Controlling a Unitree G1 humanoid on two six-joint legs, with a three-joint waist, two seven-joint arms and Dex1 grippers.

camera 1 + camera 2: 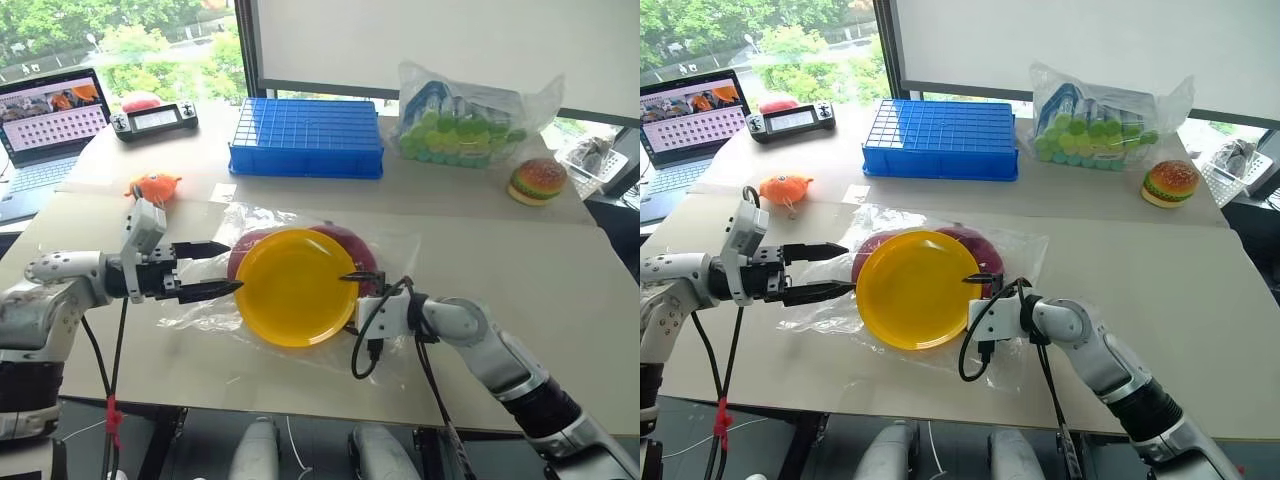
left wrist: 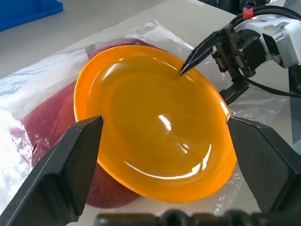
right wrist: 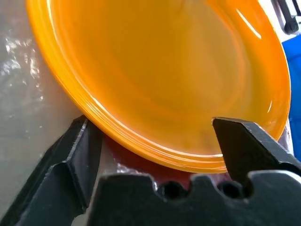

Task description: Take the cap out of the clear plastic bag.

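Yellow plate (image 1: 293, 286) lying on top of the clear plastic bag (image 1: 400, 245), near the front edge of the table (image 1: 560, 300). The cap (image 1: 352, 248), dark red, inside the bag, mostly covered by the plate; visible only past the plate's far rim, at its upper left and, more largely, at its upper right. Bag film spread flat and wrinkled, extending beyond the plate on all sides.

Left gripper (image 1: 226, 268) at the plate's left rim, pointing toward it, fingers spread wide apart, holding nothing; tips just beside the rim, contact not determinable. In the left wrist view, both fingers (image 2: 66, 174) flanking the plate with clear air between.

Right gripper (image 1: 362, 290) at the plate's right rim, fingers partly apart, one above the rim and one below it, straddling the edge. In the right wrist view, rim passing between the two fingers (image 3: 244, 146), red fabric showing beneath; a firm clamp cannot be confirmed.

Open tabletop to the right of the bag, wide and bare. Behind the bag: blue crate (image 1: 305, 137), orange toy fish (image 1: 155, 187), bulging bag of green and blue items (image 1: 465, 118), toy burger (image 1: 537, 181). Laptop (image 1: 45, 125) and controller (image 1: 155, 121) at the far left, well apart from the work area.
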